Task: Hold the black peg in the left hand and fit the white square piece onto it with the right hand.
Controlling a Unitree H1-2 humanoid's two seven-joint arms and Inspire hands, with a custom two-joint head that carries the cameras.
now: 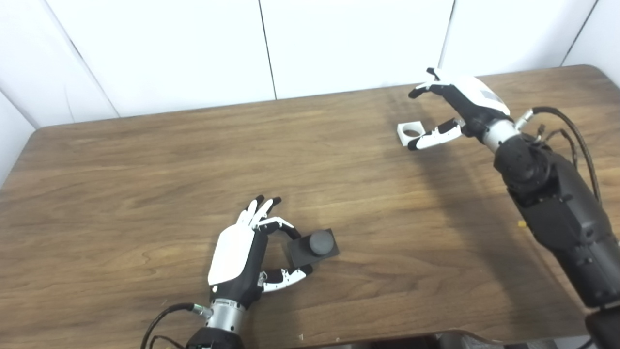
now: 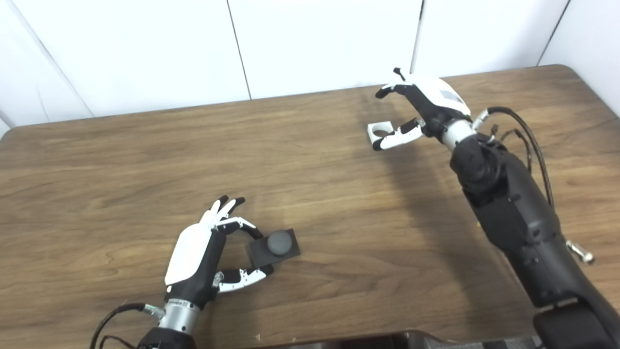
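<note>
Worktop (image 1: 145,160): wood-grain, smooth w/ slight sheen; black peg (image 1: 314,246) at lower centre matt; white square piece (image 1: 410,132) at upper right looks matt plastic; both hands' shells glossy.

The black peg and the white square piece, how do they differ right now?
The black peg is a dark square base with a round knob standing up; the white square piece is pale with a round hole. The peg sits near, in the left hand; the piece lies far, by the right hand. The piece rests on the table, ungrasped.
</note>
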